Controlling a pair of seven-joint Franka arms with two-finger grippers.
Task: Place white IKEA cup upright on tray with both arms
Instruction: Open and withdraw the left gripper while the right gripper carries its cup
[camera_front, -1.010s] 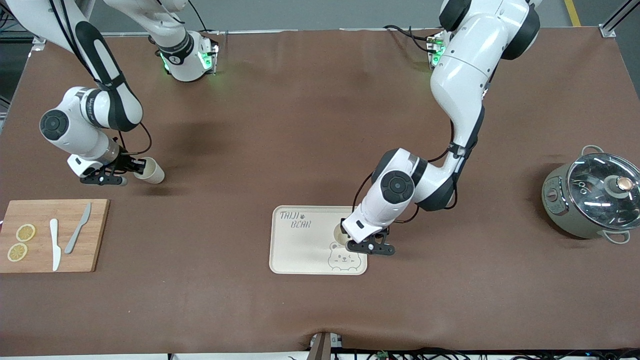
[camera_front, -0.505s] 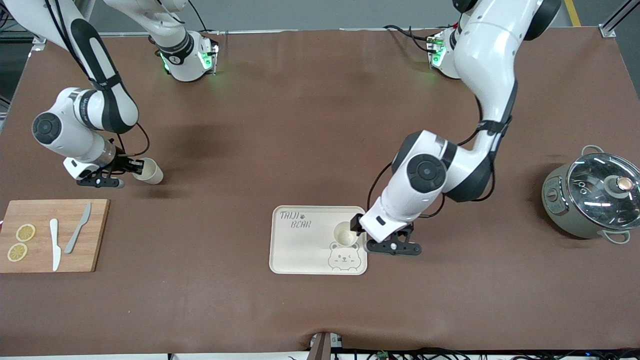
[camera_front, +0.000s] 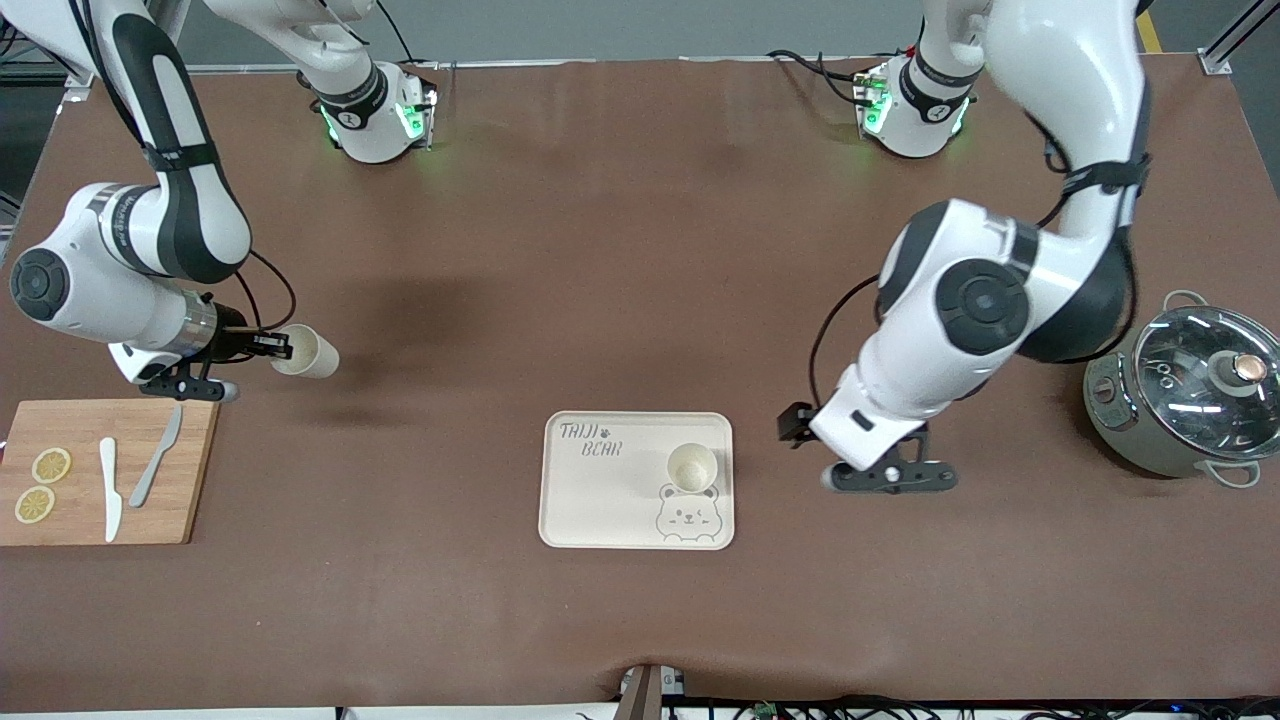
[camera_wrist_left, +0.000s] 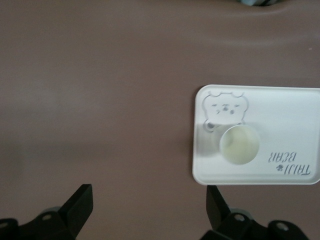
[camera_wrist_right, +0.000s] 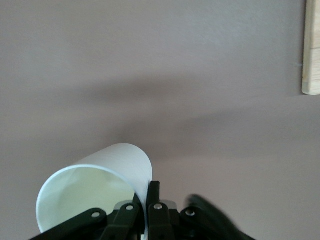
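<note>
A white cup (camera_front: 692, 466) stands upright on the cream tray (camera_front: 610, 500), above the bear drawing. My left gripper (camera_front: 800, 428) is open and empty over the bare table, beside the tray toward the left arm's end. The left wrist view shows the tray (camera_wrist_left: 290, 107) and the cup (camera_wrist_left: 240, 145) past the spread fingers of the left gripper (camera_wrist_left: 148, 210). My right gripper (camera_front: 270, 345) is shut on the wall of a second white cup (camera_front: 308, 352). It holds that cup on its side well above the table. The right wrist view shows the pinch of the right gripper (camera_wrist_right: 147, 200) on this cup (camera_wrist_right: 100, 180).
A wooden cutting board (camera_front: 190, 470) with a white knife, a grey knife and two lemon slices lies at the right arm's end, nearer the front camera. Its edge shows in the right wrist view (camera_wrist_right: 312, 50). A grey pot with a glass lid (camera_front: 1190, 390) stands at the left arm's end.
My left gripper has let go of the cup on the tray and drawn away toward the left arm's end. My right gripper has risen slightly with its cup.
</note>
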